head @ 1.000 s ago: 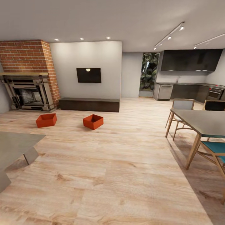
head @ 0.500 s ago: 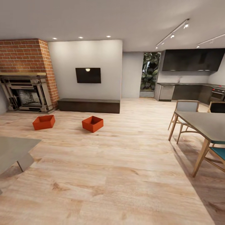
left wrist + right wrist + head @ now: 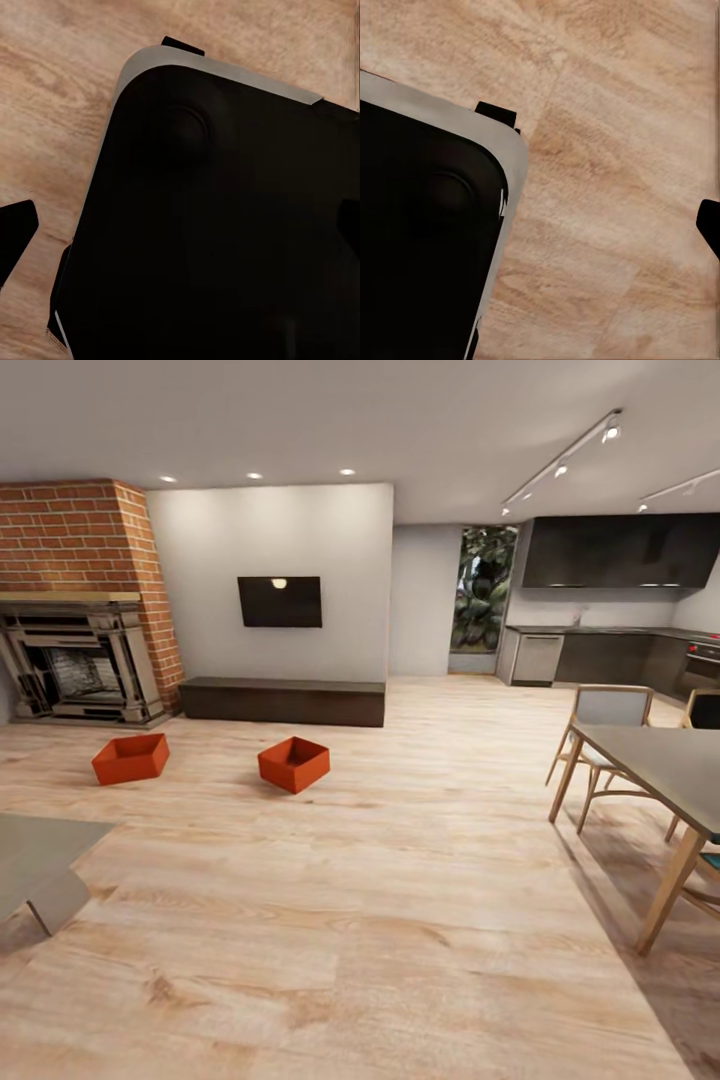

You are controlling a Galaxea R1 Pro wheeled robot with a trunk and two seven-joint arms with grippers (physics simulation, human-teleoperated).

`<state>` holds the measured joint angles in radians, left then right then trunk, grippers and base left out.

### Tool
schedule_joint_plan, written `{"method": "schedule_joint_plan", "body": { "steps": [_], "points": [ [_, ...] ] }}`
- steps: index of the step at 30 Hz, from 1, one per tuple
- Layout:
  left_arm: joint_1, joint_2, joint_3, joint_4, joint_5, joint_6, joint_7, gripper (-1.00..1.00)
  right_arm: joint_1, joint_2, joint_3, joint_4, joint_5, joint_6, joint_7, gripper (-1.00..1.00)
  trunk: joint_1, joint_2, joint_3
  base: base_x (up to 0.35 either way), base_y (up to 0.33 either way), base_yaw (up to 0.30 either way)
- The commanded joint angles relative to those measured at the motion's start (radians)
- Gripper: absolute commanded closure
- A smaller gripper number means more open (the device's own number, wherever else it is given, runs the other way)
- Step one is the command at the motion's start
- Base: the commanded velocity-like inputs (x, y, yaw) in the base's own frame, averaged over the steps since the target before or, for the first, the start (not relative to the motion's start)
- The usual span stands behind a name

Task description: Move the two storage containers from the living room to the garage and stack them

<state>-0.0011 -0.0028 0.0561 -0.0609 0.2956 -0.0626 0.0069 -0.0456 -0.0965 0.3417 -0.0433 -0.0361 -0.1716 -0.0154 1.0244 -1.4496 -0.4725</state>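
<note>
Two alike orange-red storage containers rest on the light wood plank floor [image 3: 400,880] of the living room, well ahead of me. One container [image 3: 130,758] lies in front of the fireplace, the other [image 3: 293,763] a little to its right, turned at an angle. Both are open-topped and look empty. In the left wrist view one dark fingertip [image 3: 15,232] juts in at the picture's edge over the planks, beside my black base [image 3: 225,225]. The right wrist view has a dark fingertip [image 3: 710,225] at its edge, above bare planks.
A brick fireplace [image 3: 80,650] stands at the back left, with a long dark bench [image 3: 283,701] under a wall screen [image 3: 279,601]. A grey-topped table's corner [image 3: 35,855] is at near left. A dining table [image 3: 660,760] with chairs [image 3: 605,710] is at right.
The whole picture has shifted, so the camera has moved: the dining table slid toward the right edge and the near-left table shrank. The containers lie as before.
</note>
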Motion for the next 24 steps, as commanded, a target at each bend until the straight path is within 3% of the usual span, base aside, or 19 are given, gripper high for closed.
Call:
{"method": "schedule_joint_plan", "body": {
  "steps": [1, 24],
  "points": [
    [0.000, 0.000, 0.005, -0.001, 0.001, -0.002, 0.001, -1.00, 0.000, 0.000, 0.007, 0.000, -0.004, -0.003, -0.002, -1.00, 0.001, 0.000, -0.001, 0.326, 0.000, 0.000],
    [0.000, 0.000, 0.006, -0.001, 0.001, -0.002, 0.001, -1.00, 0.000, 0.000, 0.007, 0.000, -0.004, -0.003, -0.002, -1.00, 0.001, 0.000, -0.001, 0.326, 0.000, 0.000]
  ]
}}
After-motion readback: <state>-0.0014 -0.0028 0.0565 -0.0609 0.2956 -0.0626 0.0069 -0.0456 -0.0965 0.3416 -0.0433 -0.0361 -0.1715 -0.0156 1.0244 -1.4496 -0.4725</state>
